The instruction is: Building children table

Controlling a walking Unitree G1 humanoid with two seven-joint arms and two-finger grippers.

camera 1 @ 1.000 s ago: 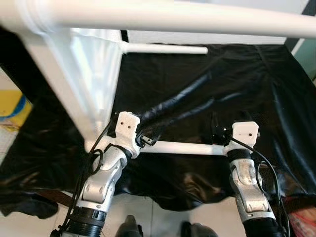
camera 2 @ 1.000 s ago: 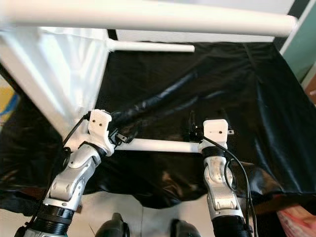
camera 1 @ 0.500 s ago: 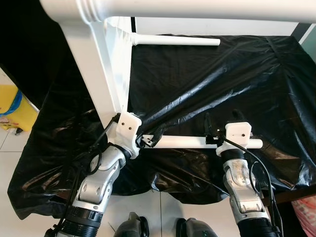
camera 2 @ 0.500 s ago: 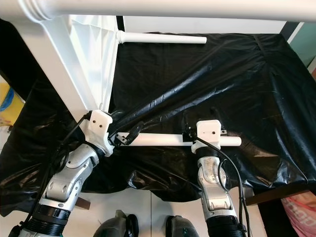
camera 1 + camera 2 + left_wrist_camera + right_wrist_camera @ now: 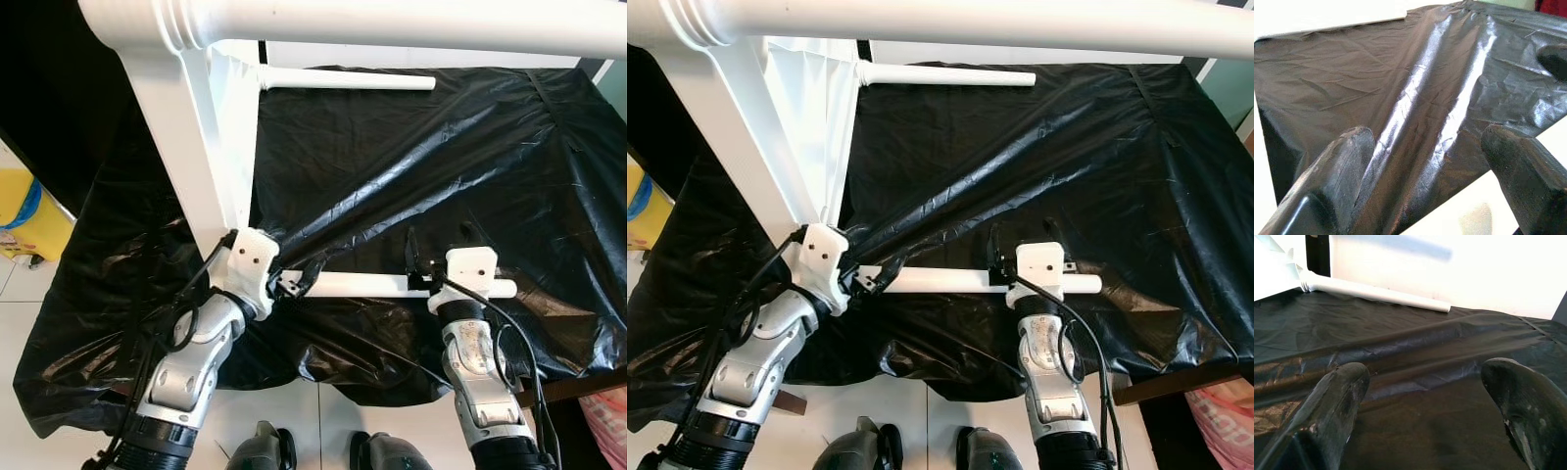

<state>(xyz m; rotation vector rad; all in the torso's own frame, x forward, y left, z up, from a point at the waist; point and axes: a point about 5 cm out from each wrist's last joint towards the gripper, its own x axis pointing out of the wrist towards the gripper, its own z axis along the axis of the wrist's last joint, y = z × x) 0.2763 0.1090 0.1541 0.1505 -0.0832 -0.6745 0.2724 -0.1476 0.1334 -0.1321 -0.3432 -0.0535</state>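
Note:
A white children's table lies tipped on its side on a black plastic sheet (image 5: pixel 441 147). Its top panel (image 5: pixel 186 147) stands on edge at the left. One leg (image 5: pixel 392 24) crosses close overhead, a far leg (image 5: pixel 343 80) points right, and a near leg (image 5: pixel 362 284) lies level between my arms. My left gripper (image 5: pixel 297 278) sits at the near leg's panel end, fingers spread, with the white leg at their base in the left wrist view (image 5: pixel 1464 215). My right gripper (image 5: pixel 438 247) rests over the leg near its free end, fingers (image 5: pixel 1342 382) apart over bare sheet.
The sheet hangs over the front edge of the covered surface (image 5: pixel 323 352) just before my feet (image 5: pixel 265 455). A yellow object (image 5: pixel 24 211) sits on the tiled floor at the left. A pinkish bag (image 5: pixel 607 416) shows at the lower right.
The camera has pulled back and the blur is gone. The near leg's free end now sticks out past my right wrist. Both grippers stay at the leg.

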